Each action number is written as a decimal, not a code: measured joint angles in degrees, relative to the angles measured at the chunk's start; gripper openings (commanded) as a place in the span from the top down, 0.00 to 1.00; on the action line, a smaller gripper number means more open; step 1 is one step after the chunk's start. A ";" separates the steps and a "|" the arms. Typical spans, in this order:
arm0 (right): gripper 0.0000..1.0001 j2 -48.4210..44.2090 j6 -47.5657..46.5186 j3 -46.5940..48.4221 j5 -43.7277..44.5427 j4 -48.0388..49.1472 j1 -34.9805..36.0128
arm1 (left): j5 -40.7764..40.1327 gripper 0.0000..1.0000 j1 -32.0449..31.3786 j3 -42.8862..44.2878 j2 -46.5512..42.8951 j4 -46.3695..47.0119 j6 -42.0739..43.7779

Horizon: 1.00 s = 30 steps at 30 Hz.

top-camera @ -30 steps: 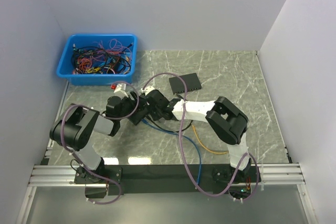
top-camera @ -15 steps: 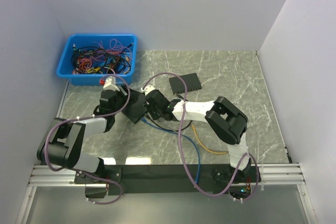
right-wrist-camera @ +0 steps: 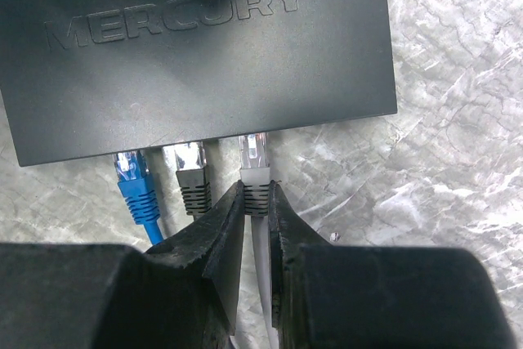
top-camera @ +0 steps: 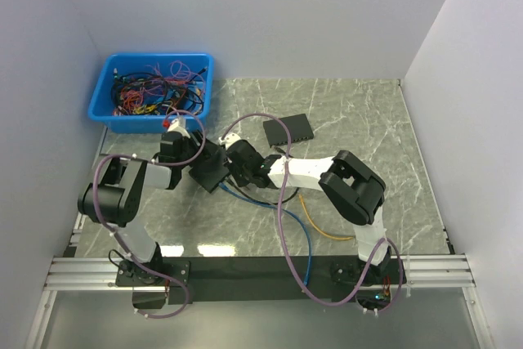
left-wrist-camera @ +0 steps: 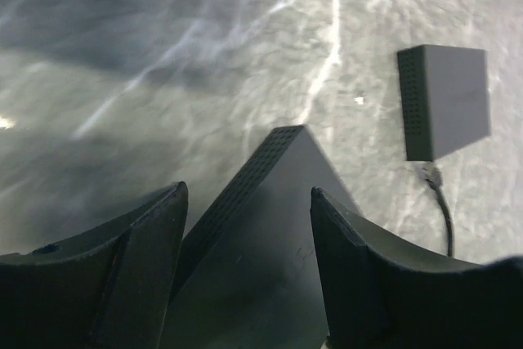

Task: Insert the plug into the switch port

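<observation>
A black switch (right-wrist-camera: 204, 46) marked MERCURY lies between my two grippers. My right gripper (right-wrist-camera: 256, 191) is shut on the white plug (right-wrist-camera: 255, 171), whose clear tip sits at the mouth of a port on the switch's near edge. A blue plug (right-wrist-camera: 132, 181) and a grey plug (right-wrist-camera: 189, 176) sit in the ports to its left. In the left wrist view the switch (left-wrist-camera: 270, 234) fills the gap between the fingers of my left gripper (left-wrist-camera: 247, 194), which is open around it near a corner. From above, the left gripper (top-camera: 204, 171) and right gripper (top-camera: 243, 171) face each other.
A second black switch (top-camera: 288, 130) lies further back, shown with a cable in the left wrist view (left-wrist-camera: 445, 102). A blue bin (top-camera: 147, 120) of tangled cables stands at the back left. A blue cable (top-camera: 304, 234) and a yellow cable (top-camera: 323, 226) trail toward the near edge.
The left arm's elbow swung out to the left and came partly back, while its gripper stayed at the switch. The right arm has not moved.
</observation>
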 measured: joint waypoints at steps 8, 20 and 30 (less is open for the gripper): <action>1.00 0.00 -1.79 -0.39 -0.11 0.07 -0.17 | 7.28 0.35 0.85 1.60 5.29 6.51 -1.70; 1.00 -0.07 -6.58 0.55 -0.87 -3.23 -1.40 | 5.35 0.34 -1.95 -2.67 5.42 14.29 -1.79; 1.00 -0.07 -12.55 1.38 -2.84 -5.29 -2.23 | 4.94 0.34 -3.32 -3.72 7.39 19.28 -1.20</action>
